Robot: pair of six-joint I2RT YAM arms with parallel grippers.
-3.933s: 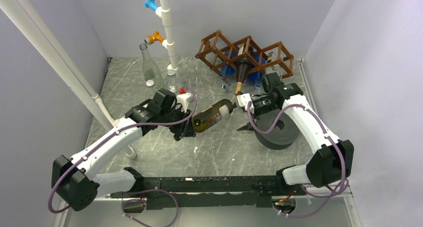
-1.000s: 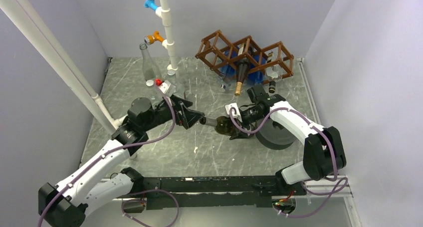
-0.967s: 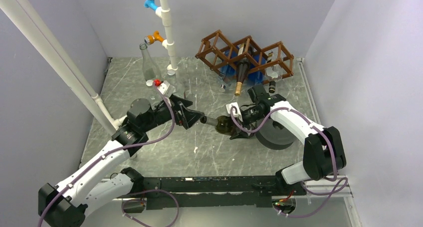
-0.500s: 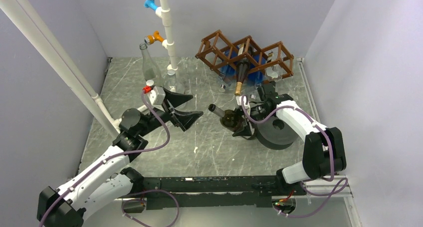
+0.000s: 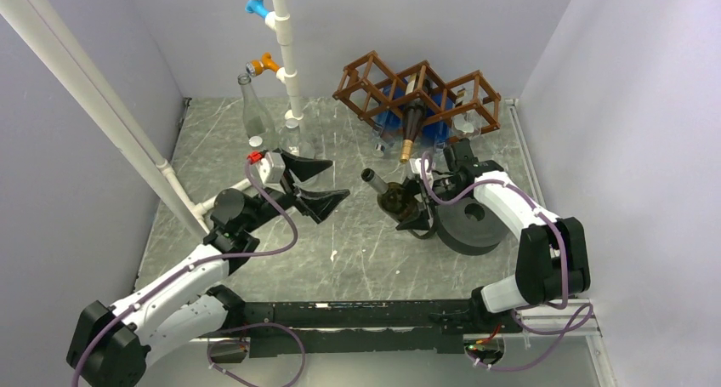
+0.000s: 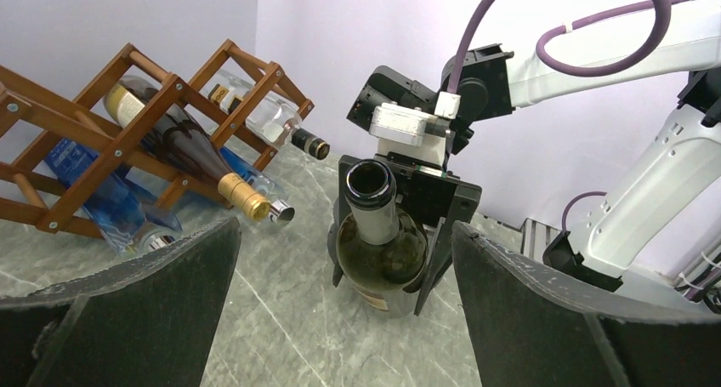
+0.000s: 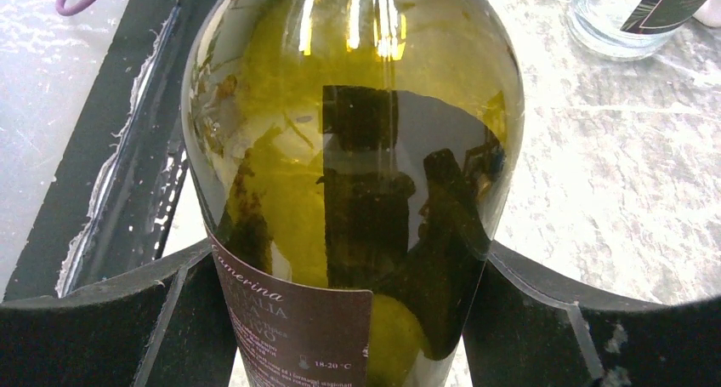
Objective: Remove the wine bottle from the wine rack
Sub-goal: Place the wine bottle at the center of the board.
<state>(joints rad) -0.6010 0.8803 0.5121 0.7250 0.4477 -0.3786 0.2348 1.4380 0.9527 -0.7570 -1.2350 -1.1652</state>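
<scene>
The wine bottle [image 5: 389, 198] is dark green glass with a brown label and an open neck pointing up and to the left. My right gripper [image 5: 406, 211] is shut on its body; both fingers press the glass in the right wrist view [image 7: 350, 259], where the bottle [image 7: 349, 149] fills the frame. Its base is at or just above the tabletop. My left gripper [image 5: 338, 179] is open wide and empty, a short way left of the neck; its view looks at the bottle [image 6: 380, 242]. The brown wine rack [image 5: 417, 89] stands at the back and holds other bottles.
A gold-capped dark bottle [image 5: 411, 132] juts out of the rack toward the held bottle. A dark round disc [image 5: 472, 221] lies under my right arm. A clear glass bottle [image 5: 251, 115] and white pipes [image 5: 285, 47] stand at the back left.
My left gripper has let go of the bottle's neck, opened wide and moved up. My right gripper has tipped the bottle more upright and lowered it slightly.
</scene>
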